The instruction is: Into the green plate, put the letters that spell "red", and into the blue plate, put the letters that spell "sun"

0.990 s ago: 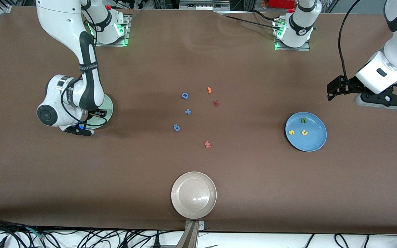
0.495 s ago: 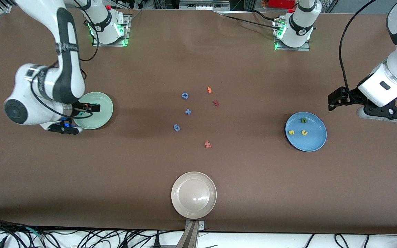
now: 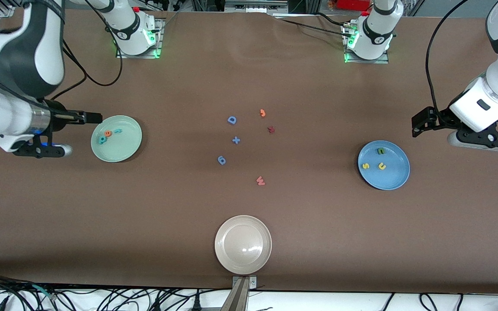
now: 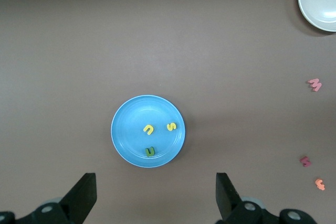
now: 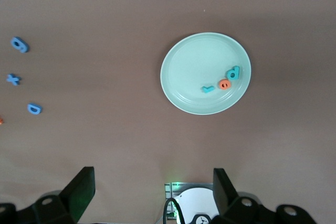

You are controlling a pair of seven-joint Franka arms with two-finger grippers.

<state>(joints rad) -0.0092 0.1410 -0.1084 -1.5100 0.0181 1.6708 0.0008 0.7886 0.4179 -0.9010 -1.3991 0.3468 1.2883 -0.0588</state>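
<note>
The green plate (image 3: 121,147) (image 5: 189,66) lies toward the right arm's end of the table. In it rest a teal "r" (image 3: 118,131) (image 5: 208,88), an orange "e" (image 3: 108,133) (image 5: 224,84) and a teal "d" (image 3: 101,139) (image 5: 233,72). The blue plate (image 3: 394,177) (image 4: 128,124) holds a yellow "s" (image 3: 365,165) (image 4: 171,126), a yellow "u" (image 3: 381,166) (image 4: 148,128) and an olive "n" (image 3: 380,151) (image 4: 150,151). My right gripper (image 3: 37,150) (image 5: 152,192) hangs open and empty over bare table beside the green plate. My left gripper (image 3: 484,140) (image 4: 156,198), also open and empty, waits beside the blue plate.
A beige plate (image 3: 243,259) (image 4: 320,3) sits at the table's front edge. Loose letters lie mid-table: a blue "D" (image 3: 231,120), a blue plus (image 3: 236,140), a blue "6" (image 3: 221,160), an orange hook (image 3: 263,113), a dark red letter (image 3: 271,129), a red "w" (image 3: 260,181).
The right gripper has risen and drawn off the green plate toward its end of the table, uncovering the three letters in it. The left arm has barely shifted.
</note>
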